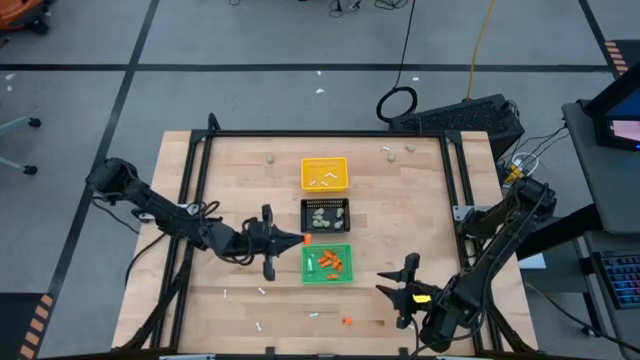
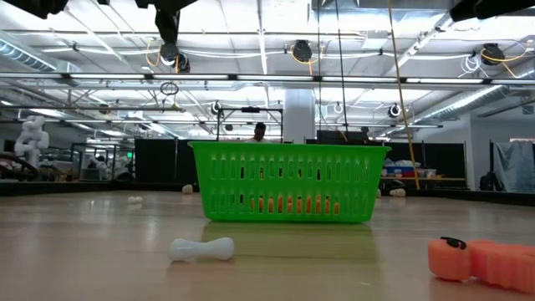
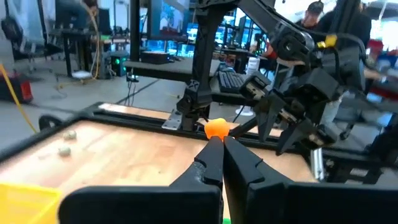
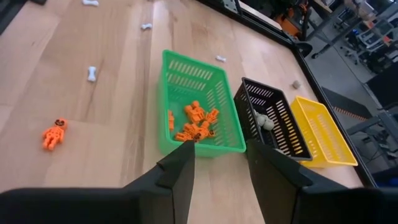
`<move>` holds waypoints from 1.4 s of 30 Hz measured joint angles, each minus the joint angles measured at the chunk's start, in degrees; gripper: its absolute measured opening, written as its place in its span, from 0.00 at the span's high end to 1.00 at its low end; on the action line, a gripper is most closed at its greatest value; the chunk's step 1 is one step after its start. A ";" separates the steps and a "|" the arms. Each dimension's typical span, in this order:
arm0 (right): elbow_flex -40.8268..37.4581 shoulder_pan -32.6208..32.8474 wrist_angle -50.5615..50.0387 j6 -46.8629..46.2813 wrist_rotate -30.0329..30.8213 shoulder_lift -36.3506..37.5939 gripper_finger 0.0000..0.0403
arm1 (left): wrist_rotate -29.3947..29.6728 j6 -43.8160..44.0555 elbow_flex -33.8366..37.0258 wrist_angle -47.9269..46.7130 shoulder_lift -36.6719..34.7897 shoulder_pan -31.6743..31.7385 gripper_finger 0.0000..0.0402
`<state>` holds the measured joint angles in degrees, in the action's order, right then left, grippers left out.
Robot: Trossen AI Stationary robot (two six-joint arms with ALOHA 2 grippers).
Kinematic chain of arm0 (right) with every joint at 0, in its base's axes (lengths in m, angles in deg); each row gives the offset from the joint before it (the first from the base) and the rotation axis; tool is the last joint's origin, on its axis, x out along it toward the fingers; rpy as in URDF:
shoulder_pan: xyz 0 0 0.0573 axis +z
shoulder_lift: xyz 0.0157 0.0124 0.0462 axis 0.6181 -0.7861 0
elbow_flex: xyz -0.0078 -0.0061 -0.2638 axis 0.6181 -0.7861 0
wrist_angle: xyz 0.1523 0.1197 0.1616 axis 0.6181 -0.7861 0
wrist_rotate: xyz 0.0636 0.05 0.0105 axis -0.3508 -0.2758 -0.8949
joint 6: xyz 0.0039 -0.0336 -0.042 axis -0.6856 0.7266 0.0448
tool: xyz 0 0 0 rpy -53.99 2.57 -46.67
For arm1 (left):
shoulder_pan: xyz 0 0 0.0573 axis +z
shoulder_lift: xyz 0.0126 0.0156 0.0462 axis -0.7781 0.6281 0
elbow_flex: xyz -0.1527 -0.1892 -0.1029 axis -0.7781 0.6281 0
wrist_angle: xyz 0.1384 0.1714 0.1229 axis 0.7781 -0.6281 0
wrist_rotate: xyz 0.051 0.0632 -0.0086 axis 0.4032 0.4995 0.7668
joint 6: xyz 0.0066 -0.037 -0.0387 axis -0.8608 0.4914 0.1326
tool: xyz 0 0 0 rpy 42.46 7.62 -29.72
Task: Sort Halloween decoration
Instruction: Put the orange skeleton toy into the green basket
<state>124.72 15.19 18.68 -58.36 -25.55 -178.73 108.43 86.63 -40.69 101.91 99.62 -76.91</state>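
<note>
high view: my left gripper (image 1: 297, 239) is clamped on an orange bit (image 1: 307, 239), mid-frame beside the green tray (image 1: 327, 275). left wrist: the bit (image 3: 216, 129) looks light, stiff, pinched at its edge. right wrist: my right gripper (image 4: 219, 163) hangs apart, another orange figure (image 4: 53, 134) at left.

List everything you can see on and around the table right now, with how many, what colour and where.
green tray: one, nearest of the tray column, orange bits inside
black tray: one, middle, beige-grey lumps inside
yellow tray: one, far end, white sticks inside
loose orange figure: one, on the table near the front edge
loose white sticks: several, scattered on the near table
loose beige lumps: a few, far edge
left gripper: shut on an orange bit, beside the green tray
right gripper: open, empty, near right of the table
</note>
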 joint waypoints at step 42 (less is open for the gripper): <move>0.00 -0.85 -0.21 1.22 0.01 0.00 0.66 | -10.07 -40.93 -0.02 0.98 0.00 -0.07 1.00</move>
<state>124.72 14.34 18.47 -57.14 -25.54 -178.73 98.36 45.70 -40.71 102.90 99.62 -76.98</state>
